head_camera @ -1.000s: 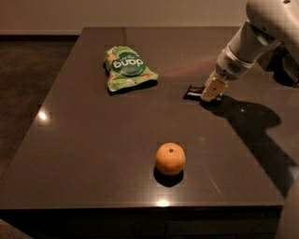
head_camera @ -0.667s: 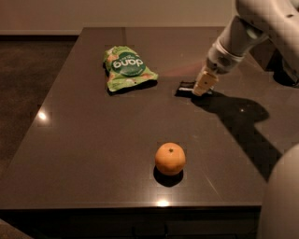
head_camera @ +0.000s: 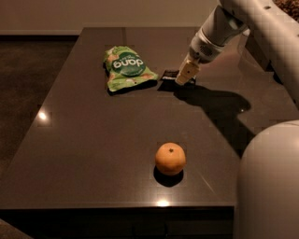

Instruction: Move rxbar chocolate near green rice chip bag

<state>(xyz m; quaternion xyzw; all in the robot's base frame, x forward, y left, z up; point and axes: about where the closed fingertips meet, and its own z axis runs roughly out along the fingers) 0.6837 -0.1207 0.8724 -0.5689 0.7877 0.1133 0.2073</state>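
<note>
gripper [head_camera: 185, 74] clamped on rxbar chocolate [head_camera: 169, 74] right end | bar flat, long axis left-right, toward green rice chip bag [head_camera: 127, 66]

The rxbar chocolate [head_camera: 169, 74] lies at tool [head_camera: 185, 74], beside green rice chip bag [head_camera: 127, 67].

Dim lounge-like room: dark glossy table [head_camera: 93, 154], pale wall [head_camera: 93, 14] (gripper [head_camera: 186, 74] over the table's far side)

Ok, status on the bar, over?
Gripper low at one end of the rxbar chocolate. Bar lies close beside the green rice chip bag. Orange well clear, nearer the front edge.
</note>
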